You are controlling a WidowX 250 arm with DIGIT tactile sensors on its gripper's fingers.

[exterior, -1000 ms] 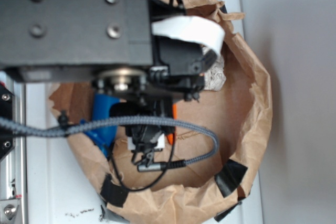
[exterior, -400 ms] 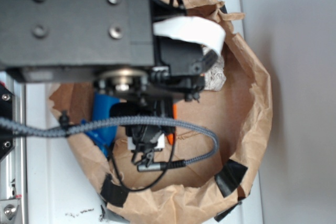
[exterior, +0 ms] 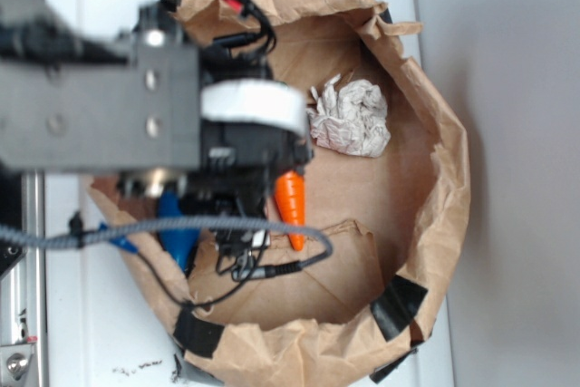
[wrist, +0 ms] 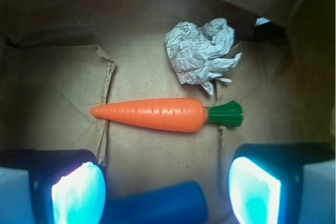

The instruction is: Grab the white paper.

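The white paper [exterior: 352, 118] is a crumpled off-white wad lying on the floor of the brown bag, at its far right side. In the wrist view the white paper [wrist: 199, 56] sits just beyond the green top of an orange carrot [wrist: 152, 115]. My gripper [wrist: 167, 187] is open, its two fingers wide apart, hanging above the bag floor on the near side of the carrot and apart from the paper. From outside, the gripper [exterior: 237, 224] is mostly hidden under the arm, left of the carrot [exterior: 291, 206].
The large brown paper bag [exterior: 444, 178] rings everything with a tall crumpled rim patched with black tape. A blue cylinder [wrist: 157, 205] lies on the bag floor below my fingers; it shows as the blue object [exterior: 177, 233] from outside. A grey cable [exterior: 227, 224] loops across the bag.
The arm has swung left across the picture, uncovering the paper wad and most of the carrot. The objects in the bag have stayed put.
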